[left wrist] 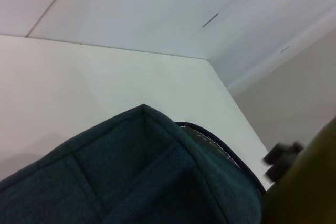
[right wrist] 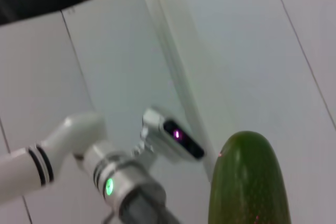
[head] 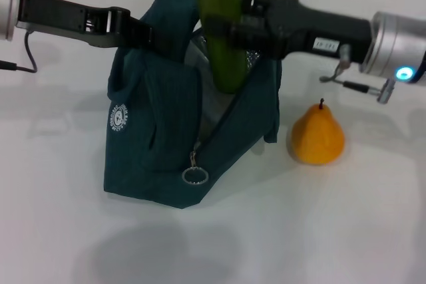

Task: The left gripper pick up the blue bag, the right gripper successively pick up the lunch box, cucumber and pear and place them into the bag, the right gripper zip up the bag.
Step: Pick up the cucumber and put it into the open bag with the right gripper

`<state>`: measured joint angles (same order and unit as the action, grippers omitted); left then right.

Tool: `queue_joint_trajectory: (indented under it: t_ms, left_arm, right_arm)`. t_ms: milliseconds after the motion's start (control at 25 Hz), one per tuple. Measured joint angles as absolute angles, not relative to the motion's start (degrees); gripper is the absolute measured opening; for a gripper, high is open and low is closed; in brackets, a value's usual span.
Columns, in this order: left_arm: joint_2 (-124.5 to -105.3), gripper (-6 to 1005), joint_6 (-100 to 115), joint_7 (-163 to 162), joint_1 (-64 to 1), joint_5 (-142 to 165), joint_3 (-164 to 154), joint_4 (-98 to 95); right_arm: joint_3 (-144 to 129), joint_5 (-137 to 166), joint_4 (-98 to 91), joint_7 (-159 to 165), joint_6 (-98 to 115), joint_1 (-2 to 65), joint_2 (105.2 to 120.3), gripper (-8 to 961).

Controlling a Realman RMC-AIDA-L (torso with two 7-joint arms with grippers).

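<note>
Your left gripper (head: pixel 150 34) clamped on top edge of dark blue fabric bag (head: pixel 166 138), holding it upright on white worktop (head: pixel 319 231). Your right gripper (head: pixel 229 28) clenched on long green cucumber (head: pixel 223 44), held upright, lower end dipping into open bag mouth. Yellow-orange pear (head: pixel 317 139) stands on worktop below right gripper's arm, just beside bag.

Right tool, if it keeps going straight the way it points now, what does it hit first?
Probably the left tool gripping the blue bag at its top edge. The right tool, holding the cucumber upright over the opening, points straight toward it, though depth is unclear.
</note>
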<state>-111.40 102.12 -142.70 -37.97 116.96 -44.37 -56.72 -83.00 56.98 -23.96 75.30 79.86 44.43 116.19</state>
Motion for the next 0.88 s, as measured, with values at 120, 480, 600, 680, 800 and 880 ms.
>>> queue_joint_trajectory:
  t_ms: [120, 480, 600, 680, 800, 880]
  left_arm:
    - [-111.41, 40, 102.1, -142.6, -38.0, 116.9, -44.4, -56.7]
    - [-111.53, 39, 102.1, -142.3, -37.9, 116.9, -44.4, -56.7]
    - [-111.53, 39, 102.1, -142.3, -37.8, 116.9, -44.4, -56.7]
    - [-111.53, 40, 102.1, -142.3, -37.8, 116.8, -44.4, -56.7]
    - [-111.53, 40, 102.1, -142.3, -37.9, 116.8, -44.4, -56.7]
    - [-111.53, 40, 102.1, -142.3, -38.0, 116.8, -44.4, -56.7]
  right_arm:
    - [-88.2, 52.9, -23.9, 73.4, 77.9, 43.8, 116.19, 650]
    - [-91.8, 50.2, -24.1, 71.2, 76.7, 42.1, 116.19, 652]
    - [-91.8, 49.2, -24.3, 70.4, 76.9, 41.2, 116.19, 652]
    - [-92.1, 48.6, -24.2, 70.1, 77.0, 41.0, 116.18, 653]
    - [-92.3, 48.7, -24.1, 70.2, 77.1, 41.0, 116.18, 653]
    - [-92.4, 48.7, -24.1, 70.2, 77.2, 41.0, 116.18, 654]
